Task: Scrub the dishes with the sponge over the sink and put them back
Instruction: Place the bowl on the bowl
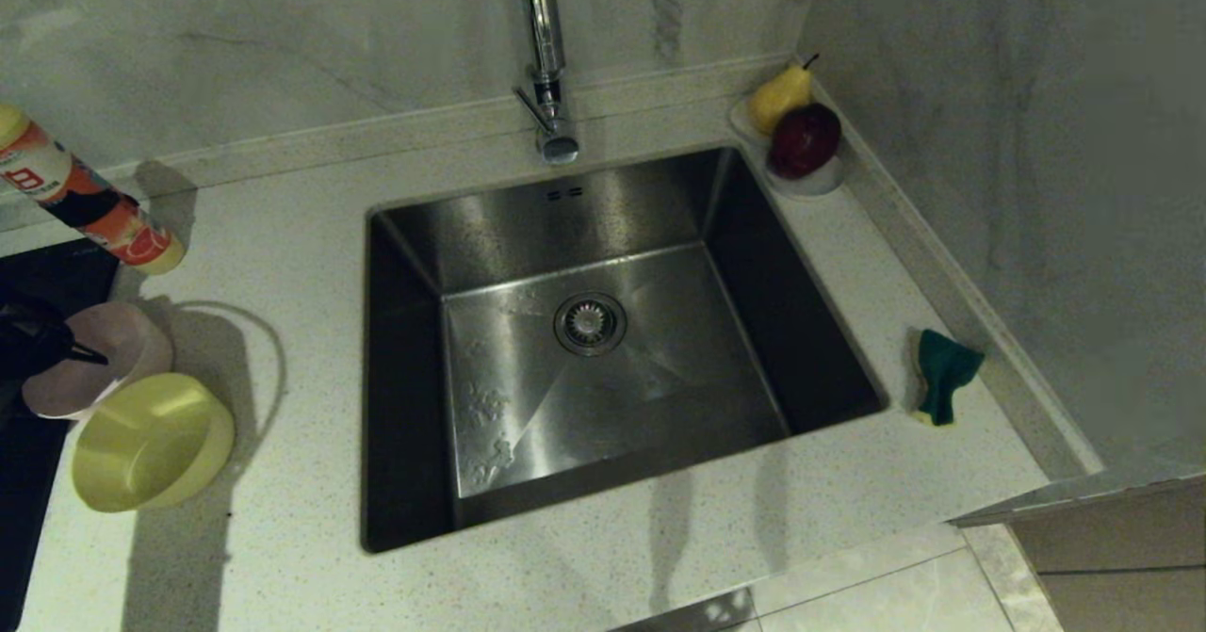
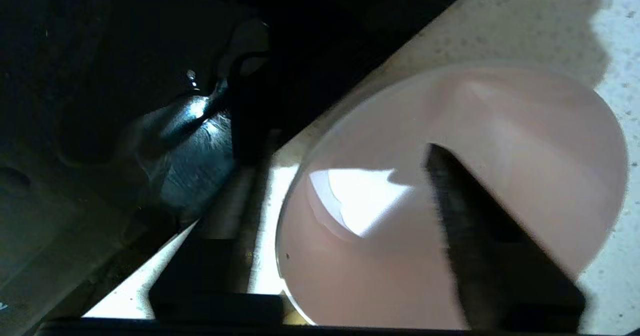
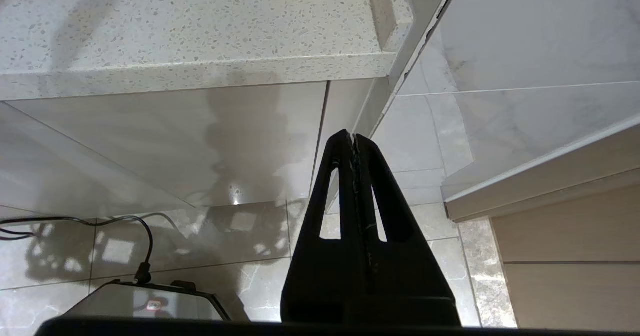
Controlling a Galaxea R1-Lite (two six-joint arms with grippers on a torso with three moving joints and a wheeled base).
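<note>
Two bowls show at the left edge of the head view: a pink bowl standing upright and a yellow bowl just below it, tilted, rims touching or nearly so. No blue bowl in sight. One sponge, green face up, stands on edge on the table at right, well apart from the bowls. One steel sink at centre, nothing in it; one tap above.

Left gripper straddles the pink bowl's rim: one finger inside, the other outside, half spread; whether they pinch yet I cannot tell. Right gripper is held out past the table edge, fingers pressed together.

Handling, as judged: bowls look light, stiff, smooth plastic, likely slippery; take by the rim wall. Sponge soft, compressible; pinch across its thin sides.

Also one bottle, upper left; one saucer with a pear and a red apple, upper right.
</note>
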